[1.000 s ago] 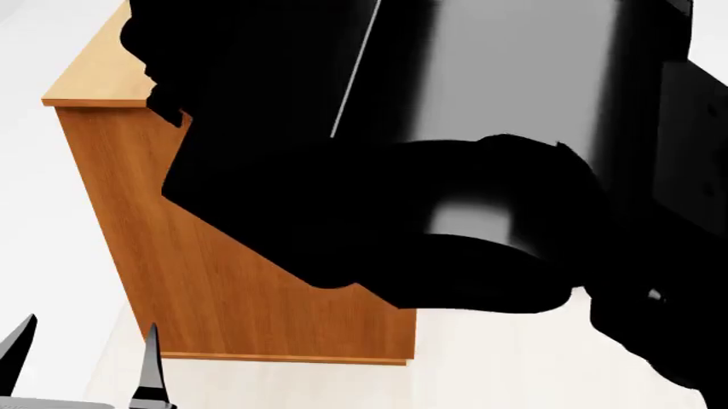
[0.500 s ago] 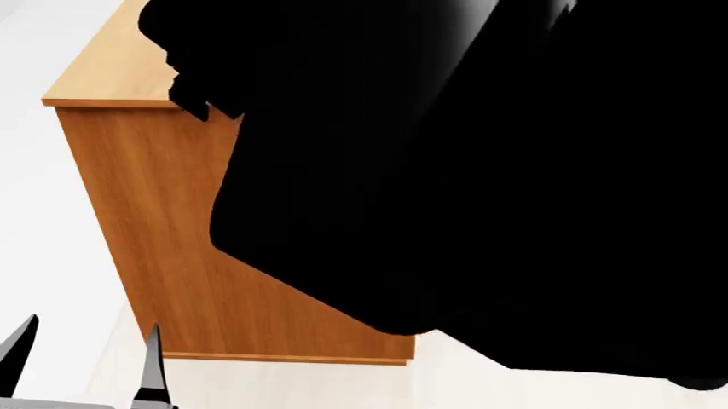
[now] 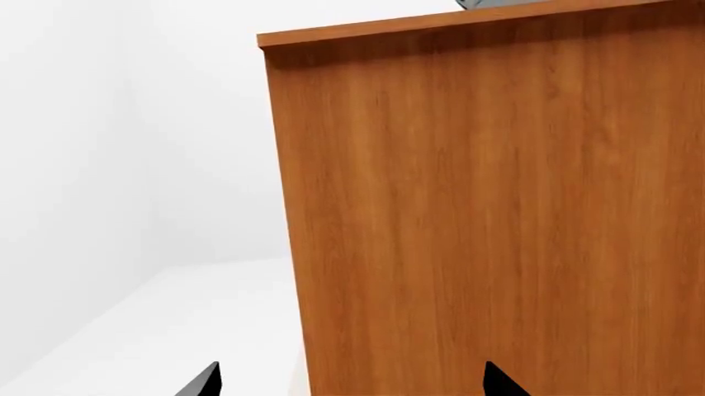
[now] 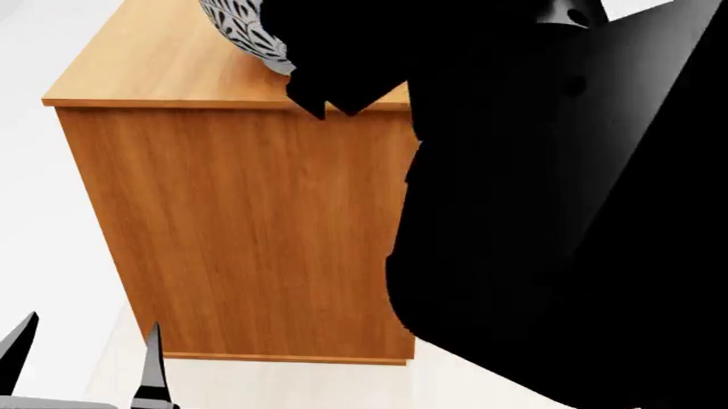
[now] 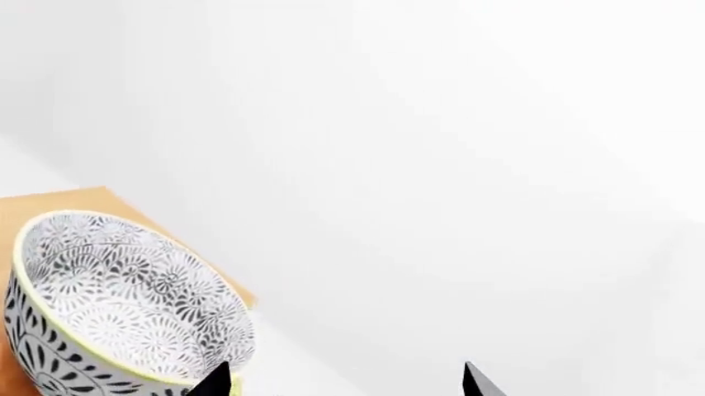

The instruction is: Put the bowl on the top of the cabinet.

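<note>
The bowl (image 4: 242,34), white with a dark leaf pattern, stands upright on the light top of the orange-brown cabinet (image 4: 251,239); my black right arm hides part of it. In the right wrist view the bowl (image 5: 121,305) rests on the cabinet top (image 5: 66,202), just beside one fingertip. My right gripper (image 5: 347,381) is open, with only white wall between its fingers. Low by the cabinet's side panel (image 3: 496,206), my left gripper (image 3: 352,384) is open and holds nothing. In the head view the left gripper (image 4: 85,341) is at the bottom left.
White floor and white wall surround the cabinet. My right arm (image 4: 569,213) fills the right half of the head view and hides what lies behind it.
My right arm has drawn back to the right, uncovering the bowl on the cabinet top. The left gripper has not moved.
</note>
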`<state>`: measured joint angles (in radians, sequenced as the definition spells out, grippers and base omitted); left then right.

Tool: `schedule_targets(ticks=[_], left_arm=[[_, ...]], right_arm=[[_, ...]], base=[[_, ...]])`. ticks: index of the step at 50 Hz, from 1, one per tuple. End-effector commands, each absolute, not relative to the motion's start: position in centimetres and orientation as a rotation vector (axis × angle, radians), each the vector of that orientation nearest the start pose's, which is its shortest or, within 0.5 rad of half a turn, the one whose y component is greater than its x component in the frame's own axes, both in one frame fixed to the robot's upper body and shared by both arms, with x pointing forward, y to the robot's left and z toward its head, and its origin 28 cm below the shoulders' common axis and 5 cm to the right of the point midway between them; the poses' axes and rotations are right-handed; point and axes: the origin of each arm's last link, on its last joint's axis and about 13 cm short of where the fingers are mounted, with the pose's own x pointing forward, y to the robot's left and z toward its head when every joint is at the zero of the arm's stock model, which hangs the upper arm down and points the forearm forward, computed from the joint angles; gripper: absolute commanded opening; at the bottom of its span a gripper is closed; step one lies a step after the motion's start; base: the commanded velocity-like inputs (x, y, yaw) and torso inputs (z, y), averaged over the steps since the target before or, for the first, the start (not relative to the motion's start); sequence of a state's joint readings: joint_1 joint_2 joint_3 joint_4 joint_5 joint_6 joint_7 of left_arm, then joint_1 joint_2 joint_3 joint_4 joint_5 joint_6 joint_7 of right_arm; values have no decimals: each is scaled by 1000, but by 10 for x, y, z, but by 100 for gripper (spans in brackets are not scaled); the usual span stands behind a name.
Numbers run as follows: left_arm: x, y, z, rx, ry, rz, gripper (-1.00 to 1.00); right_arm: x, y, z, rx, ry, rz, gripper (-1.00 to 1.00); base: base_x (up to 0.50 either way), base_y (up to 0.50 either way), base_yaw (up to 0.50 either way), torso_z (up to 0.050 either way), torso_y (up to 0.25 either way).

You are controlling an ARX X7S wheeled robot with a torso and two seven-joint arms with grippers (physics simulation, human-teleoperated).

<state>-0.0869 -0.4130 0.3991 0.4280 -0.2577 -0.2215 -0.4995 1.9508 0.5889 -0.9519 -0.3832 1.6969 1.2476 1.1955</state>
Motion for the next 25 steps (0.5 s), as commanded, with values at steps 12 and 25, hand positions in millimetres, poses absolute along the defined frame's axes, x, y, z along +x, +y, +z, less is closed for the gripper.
schedule_targets(ticks=[12, 25], left_arm=[[206, 200, 86, 105, -166, 4, 100], [206, 201, 84, 103, -165, 7, 100]], right_arm=[[203, -120, 331, -590, -272, -65, 100], [208, -127, 296, -563, -227, -55, 100]], base=[[0, 0, 0, 0, 0], [0, 0, 0, 0, 0]])
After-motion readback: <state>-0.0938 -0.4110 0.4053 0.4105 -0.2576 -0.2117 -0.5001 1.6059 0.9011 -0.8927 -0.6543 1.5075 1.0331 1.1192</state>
